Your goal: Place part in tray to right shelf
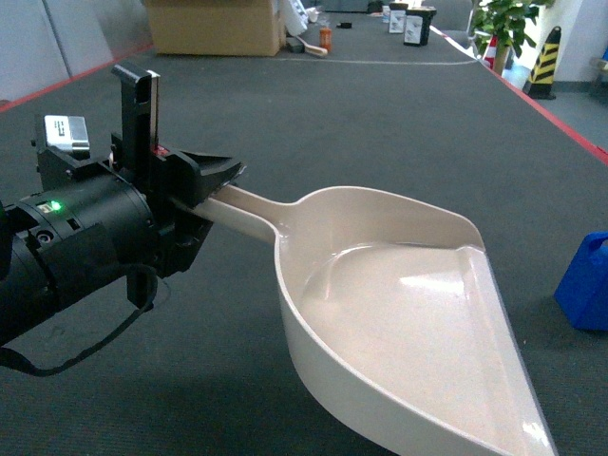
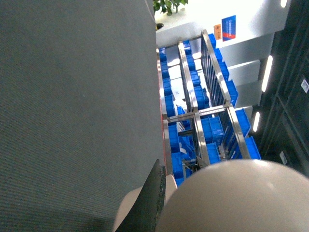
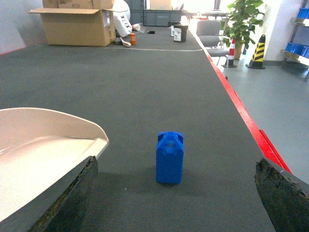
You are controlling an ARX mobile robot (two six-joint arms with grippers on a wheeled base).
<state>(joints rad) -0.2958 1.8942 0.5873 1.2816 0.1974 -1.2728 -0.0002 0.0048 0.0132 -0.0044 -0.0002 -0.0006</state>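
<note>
While my left gripper (image 1: 223, 180) clamps the tray (image 1: 399, 313) handle, my right gripper (image 3: 174, 193), jaws wide, should straddle the upright part (image 3: 169, 157) on the mat just right of the tray, then close squarely

We note a dark grey carpeted bench (image 3: 159, 82); small bright-blue plastic object (image 3: 169, 158) upright on it, brown cardboard box (image 3: 77, 23) far back.

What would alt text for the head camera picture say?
The left gripper holds the handle of an empty cream tray above a dark grey table. The blue part stands at the right edge.
</note>
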